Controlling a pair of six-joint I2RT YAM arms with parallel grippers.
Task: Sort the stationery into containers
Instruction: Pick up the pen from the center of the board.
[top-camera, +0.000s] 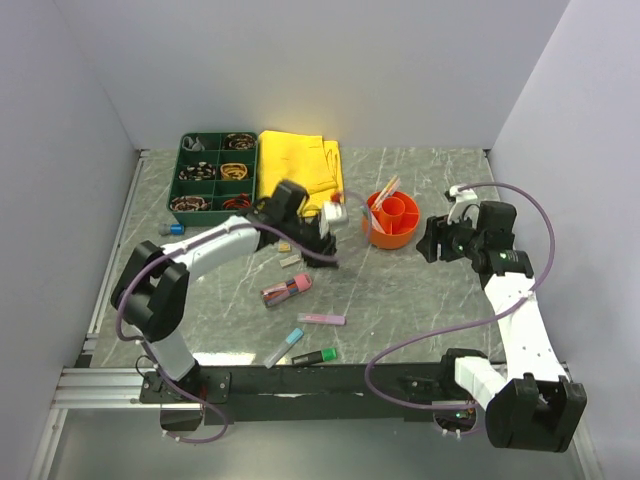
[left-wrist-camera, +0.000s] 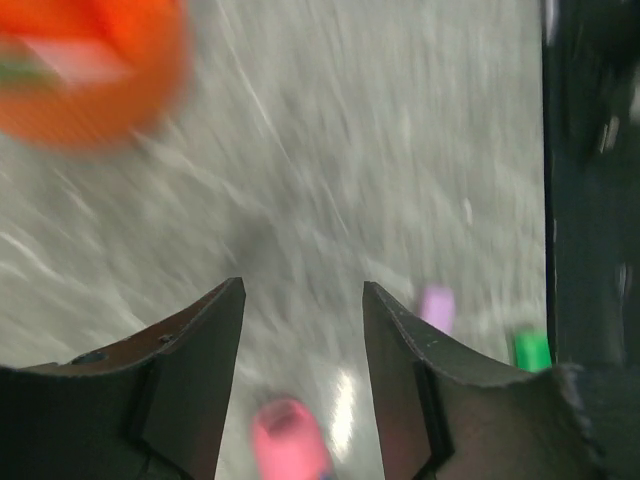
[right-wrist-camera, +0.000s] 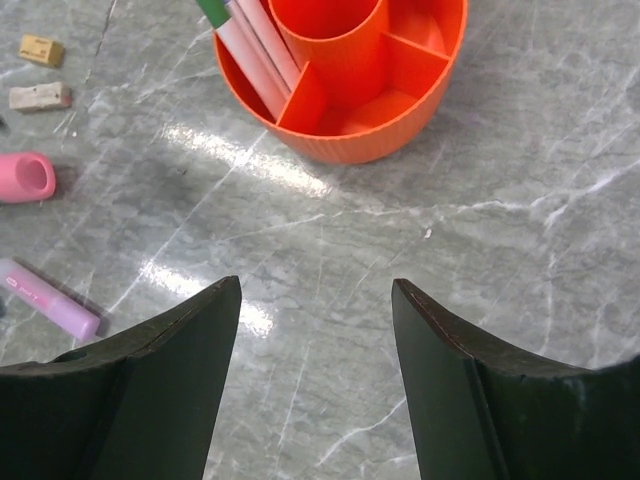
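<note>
**Left gripper** (left-wrist-camera: 303, 290): it hangs over the middle of the desk (top-camera: 420, 300), just left of the orange pot (top-camera: 395, 222). Its jaws stand wide apart and hold nothing. This wrist view is blurred. A pink marker (left-wrist-camera: 288, 445) lies on the desk beneath the gap; the jaws do not touch it.

**Right gripper** (right-wrist-camera: 315, 285): it hangs just right of the pot, jaws likewise wide apart, empty and touching nothing.

**Containers:** the pot stands at the far centre, with several pens (right-wrist-camera: 250, 45) leaning in one outer section. The green tray (top-camera: 218, 170) sits at the far left, beside a yellow cloth (top-camera: 300, 165).

**Loose on the desk, near and left of the pot:**
- two small erasers (right-wrist-camera: 40, 96)
- a lilac highlighter (right-wrist-camera: 50, 297)
- a blue-capped pen (top-camera: 284, 347)
- a green-capped marker (top-camera: 315, 356)
</note>
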